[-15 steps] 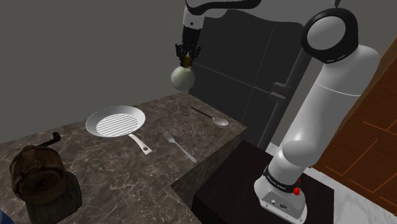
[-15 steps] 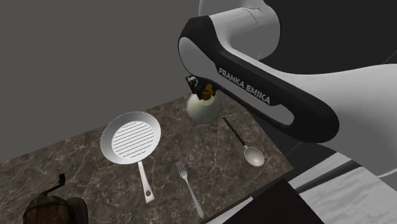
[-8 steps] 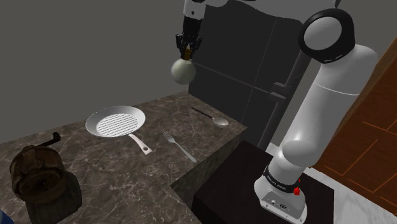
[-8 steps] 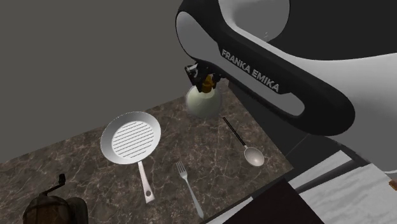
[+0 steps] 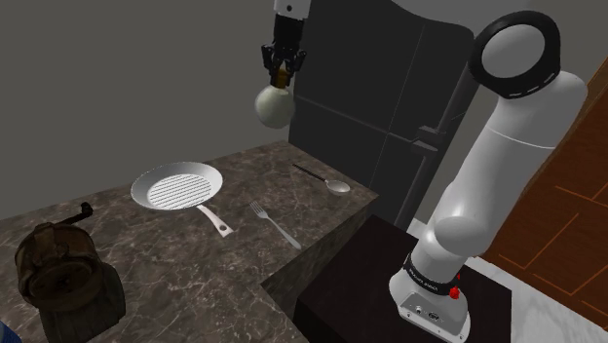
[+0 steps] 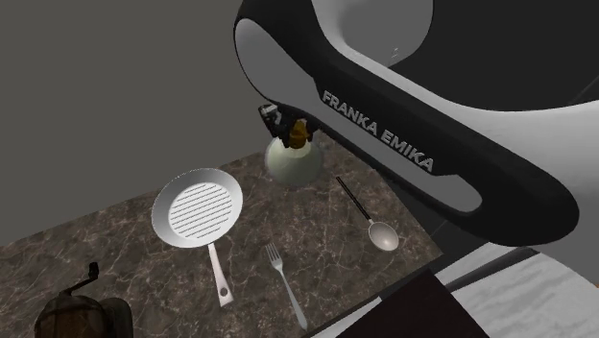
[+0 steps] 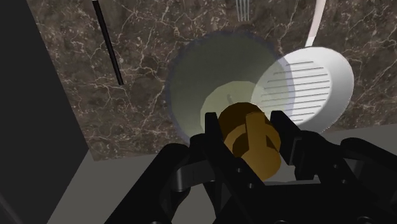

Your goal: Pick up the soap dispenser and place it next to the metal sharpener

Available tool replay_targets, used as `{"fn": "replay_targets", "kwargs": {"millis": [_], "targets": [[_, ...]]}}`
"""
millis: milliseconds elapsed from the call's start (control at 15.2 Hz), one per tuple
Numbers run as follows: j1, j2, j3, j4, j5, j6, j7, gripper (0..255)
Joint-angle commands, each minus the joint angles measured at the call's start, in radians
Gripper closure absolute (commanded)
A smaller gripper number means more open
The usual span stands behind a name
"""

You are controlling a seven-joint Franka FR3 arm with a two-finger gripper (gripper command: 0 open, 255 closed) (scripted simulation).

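The soap dispenser (image 5: 274,105) is a round pale bulb with a brown pump top. It hangs in the air high above the back edge of the dark marble counter (image 5: 185,263). My gripper (image 5: 282,70) is shut on its brown neck from above. In the wrist view the fingers (image 7: 213,130) clasp the brown cap, with the pale bulb (image 7: 210,83) below. The second exterior view has the dispenser (image 6: 293,161) under the gripper (image 6: 296,130), beyond the pan. The sharpener (image 5: 60,268), a brown body with a crank, stands at the counter's near left corner (image 6: 72,312).
A white ridged frying pan (image 5: 177,187) lies mid-counter, a fork (image 5: 274,225) beside it and a spoon (image 5: 326,181) near the right edge. A dark tall cabinet (image 5: 390,117) rises behind the counter. The stand (image 5: 370,292) sits lower right.
The gripper has risen with the dispenser and drifted towards the shoulder view's left. The things on the counter have not moved.
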Motion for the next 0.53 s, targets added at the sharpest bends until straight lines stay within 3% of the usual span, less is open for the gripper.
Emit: {"fn": "replay_targets", "kwargs": {"millis": [0,462], "targets": [[0.024,-0.022,0.026,-0.026,-0.003,0.006,0.051,255],[0.1,-0.069,0.115,-0.08,-0.007,0.015,0.216,255]]}}
